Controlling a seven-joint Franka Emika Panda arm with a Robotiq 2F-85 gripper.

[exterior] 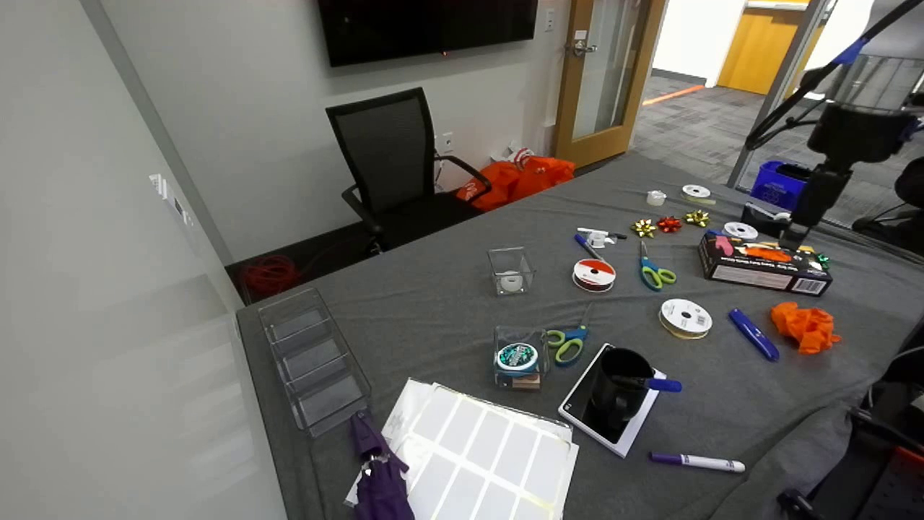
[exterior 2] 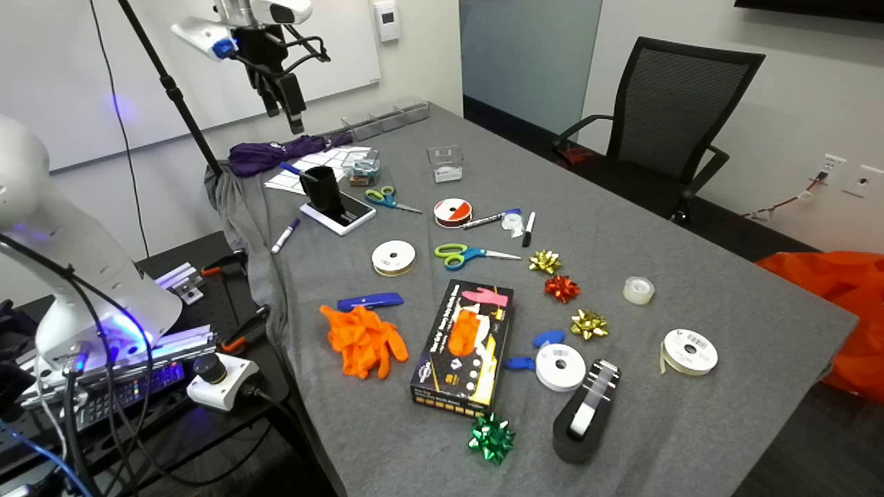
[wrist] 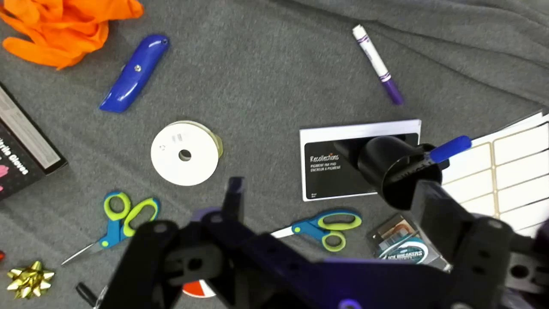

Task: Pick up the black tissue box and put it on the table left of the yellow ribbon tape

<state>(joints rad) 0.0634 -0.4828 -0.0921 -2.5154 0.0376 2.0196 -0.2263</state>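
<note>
The black glove box (exterior 2: 464, 348), with orange and pink glove prints, lies flat on the dark grey table (exterior: 433, 310). Only a corner of the box (wrist: 23, 150) enters the wrist view, at its left edge. Two white spools show yellowish ribbon at the rim: a spool (wrist: 184, 153) between box and ink pad, and a far spool (exterior 2: 689, 352). Which of them is the yellow ribbon tape I cannot tell. High above the table, away from the box, my gripper (wrist: 332, 189) stands open, with nothing between its fingers. In an exterior view the gripper (exterior: 794, 237) overlaps the box's top edge.
Around the box lie an orange glove bundle (exterior 2: 362, 342), a blue knife (exterior 2: 371, 301), a green bow (exterior 2: 492, 438) and a tape dispenser (exterior 2: 587, 414). A black cup (exterior: 621, 386) stands on the ink pad (wrist: 339, 167). Scissors (wrist: 321, 227) lie below the gripper.
</note>
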